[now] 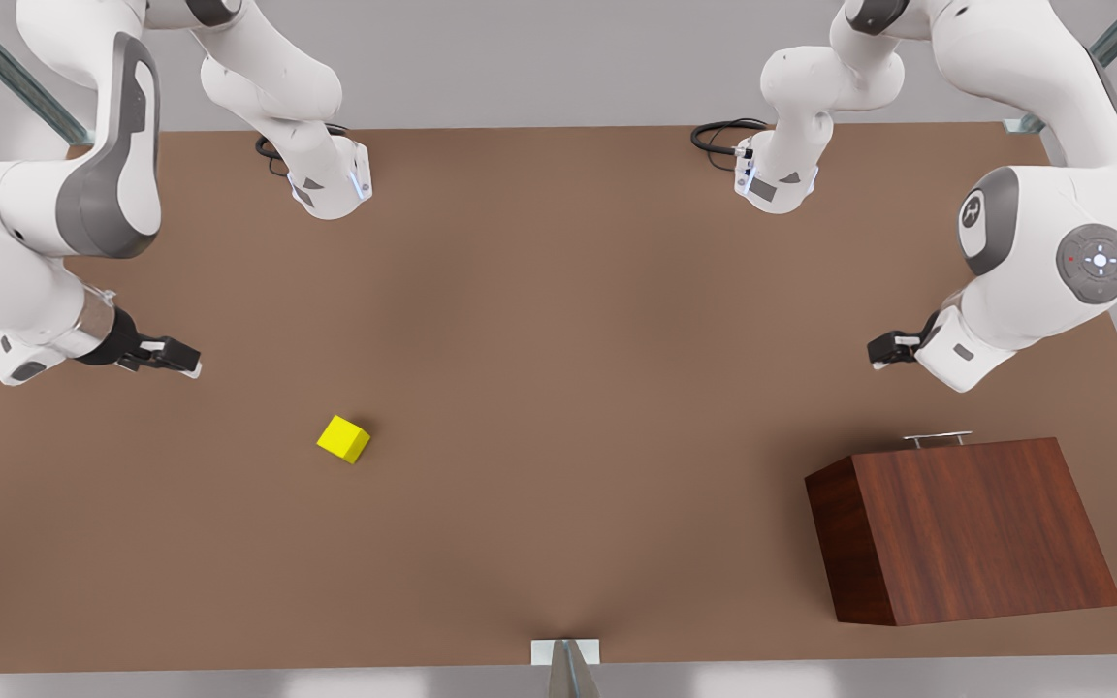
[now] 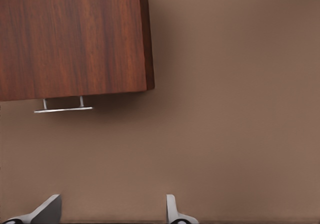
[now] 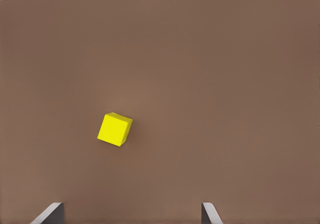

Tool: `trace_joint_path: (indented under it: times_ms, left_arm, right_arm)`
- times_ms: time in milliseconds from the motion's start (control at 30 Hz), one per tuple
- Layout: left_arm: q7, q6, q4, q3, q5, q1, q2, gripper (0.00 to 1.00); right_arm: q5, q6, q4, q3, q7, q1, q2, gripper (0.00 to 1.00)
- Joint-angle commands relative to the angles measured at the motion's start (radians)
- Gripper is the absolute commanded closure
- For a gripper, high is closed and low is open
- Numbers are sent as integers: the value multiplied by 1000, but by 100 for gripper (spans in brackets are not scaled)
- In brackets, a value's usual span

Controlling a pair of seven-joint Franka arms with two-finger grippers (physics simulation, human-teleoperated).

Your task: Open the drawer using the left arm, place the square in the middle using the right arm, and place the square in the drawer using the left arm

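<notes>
Hovering left gripper [image 1: 883, 349], fingers spread, near handle [image 1: 937, 439] of shut drawer, lower right. Poising right gripper [image 1: 175, 359], spread, beside cube [image 1: 343, 438], left, ready for pickup.

A yellow cube [image 1: 343, 438] lies alone on the brown bench [image 1: 558, 388]. The right end effector [image 1: 175, 357] hovers near it, toward the front view's left. A slanted wooden cabinet [image 1: 966, 531] stands well apart from the cube, toward the front view's right, its silver handle [image 1: 937, 439] on the far edge. The left end effector [image 1: 886, 349] hangs near that handle.
</notes>
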Motion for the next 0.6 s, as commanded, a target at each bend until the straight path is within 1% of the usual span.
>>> trace_joint_path:
  times_ms: [0,33,67,100,133,167,233,300,333,467,567]
  left_arm:
    - [2,-3,1,0,9,0,3,0]
    - [-7,-5,-2,0,9,2,13,0]
    - [-16,-6,-41,14,9,9,12,0]
    - [-255,49,-146,45,9,9,1,0]
    - [-463,150,-228,45,9,19,-4,0]
    - [-676,318,-356,45,9,31,-33,0]
    - [-811,524,-501,45,6,65,-77,0]
    - [-1029,692,-598,49,6,65,-96,0]
    - [-1053,713,-621,71,6,65,-105,0]
    - [-1098,966,-731,109,0,68,-119,0]
    - [-1130,1006,-754,127,0,68,-131,0]
  right_arm:
    - [0,0,0,0,0,0,0,0]
    - [0,0,-2,0,0,0,1,0]
    - [0,2,-2,0,0,0,3,0]
    - [0,5,-2,0,0,2,5,0]
    - [-2,9,-2,0,0,2,5,0]
    - [0,9,-2,0,2,3,5,0]
    - [-2,11,-2,0,0,0,6,0]
    - [-2,11,-2,0,0,0,9,0]
    - [-2,11,-3,0,0,0,12,0]
    - [-2,11,-2,0,0,0,12,0]
    - [-6,6,0,0,0,-1,8,0]
